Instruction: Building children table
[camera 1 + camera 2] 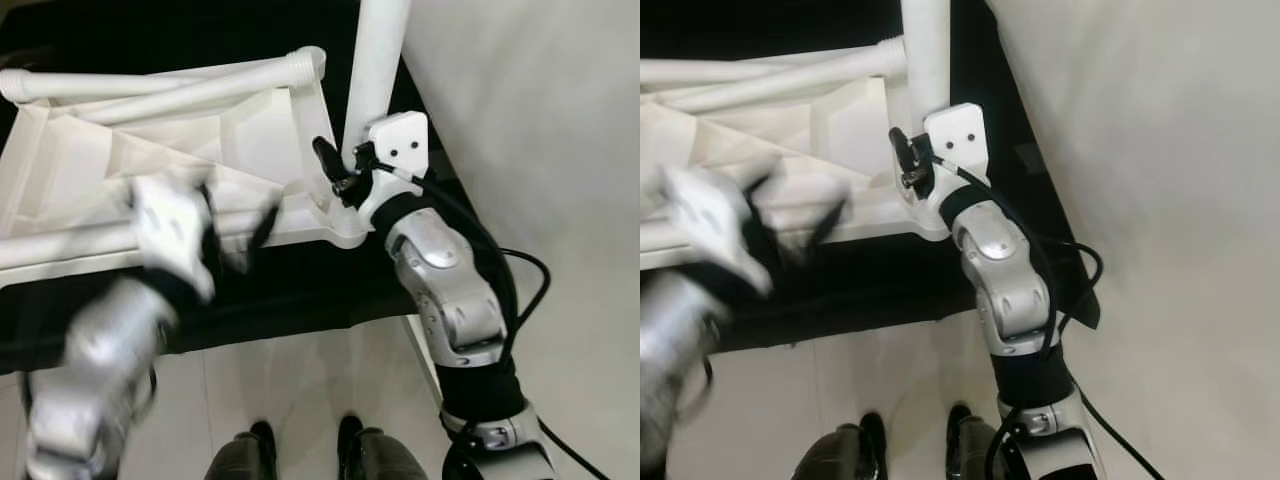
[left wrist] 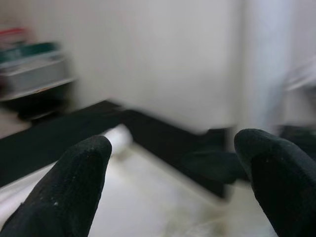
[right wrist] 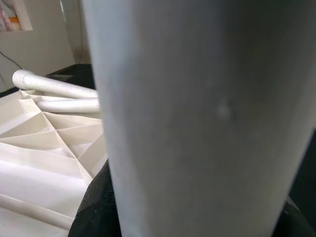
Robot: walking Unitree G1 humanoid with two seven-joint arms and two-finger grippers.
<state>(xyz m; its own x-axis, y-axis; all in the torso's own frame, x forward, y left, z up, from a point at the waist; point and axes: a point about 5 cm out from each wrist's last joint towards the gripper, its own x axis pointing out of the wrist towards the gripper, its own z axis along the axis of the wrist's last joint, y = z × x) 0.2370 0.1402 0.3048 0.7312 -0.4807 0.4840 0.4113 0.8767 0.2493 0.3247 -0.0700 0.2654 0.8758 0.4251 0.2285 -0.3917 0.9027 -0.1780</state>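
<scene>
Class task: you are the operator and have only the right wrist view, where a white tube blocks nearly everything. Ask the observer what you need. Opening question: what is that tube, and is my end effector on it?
Observer: It is a table leg standing upright at the near right corner of the upturned white tabletop. Your right end effector grips it near its base.
Operator: Are other legs fitted?
Observer: Two more legs lie flat along the tabletop's far edge, threaded ends pointing opposite ways.
Operator: Where is the left arm?
Observer: The left end effector hangs blurred above the tabletop's near edge, fingers apart, holding nothing.
Operator: What is under the tabletop?
Observer: A black surface; pale floor lies nearer the robot.
</scene>
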